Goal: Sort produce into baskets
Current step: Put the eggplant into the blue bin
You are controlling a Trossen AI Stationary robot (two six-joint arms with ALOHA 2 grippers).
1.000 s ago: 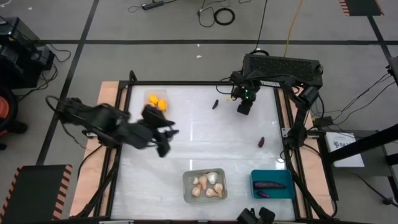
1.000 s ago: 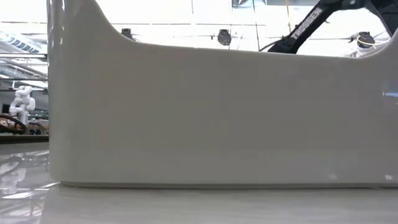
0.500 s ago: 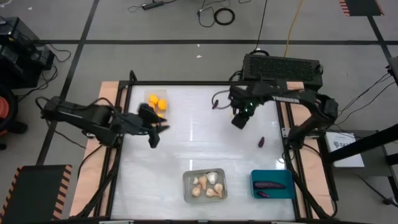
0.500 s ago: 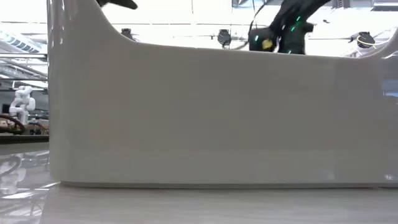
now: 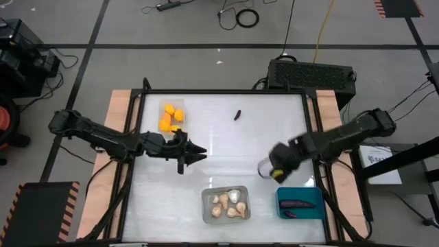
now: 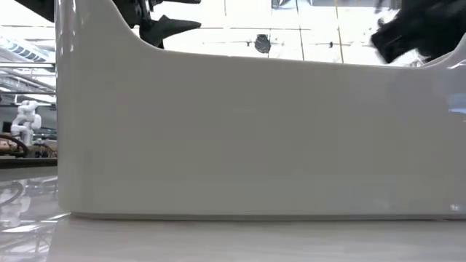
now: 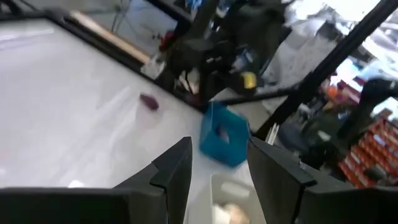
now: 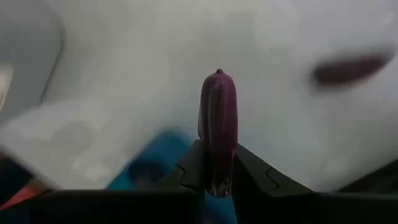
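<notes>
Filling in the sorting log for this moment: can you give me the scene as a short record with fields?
right hand: shut on an eggplant, near the teal bin
left hand: open, empty, over the table's left half
teal bin: two eggplants inside
grey bin: garlic bulbs
clear bin: orange pieces
loose: two eggplants, one near the table's far edge, one near its right edge

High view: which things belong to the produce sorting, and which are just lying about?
Job: held eggplant, loose eggplants, orange pieces, garlic, grey bin, teal bin.
Lying about: black box, floor cables.
</notes>
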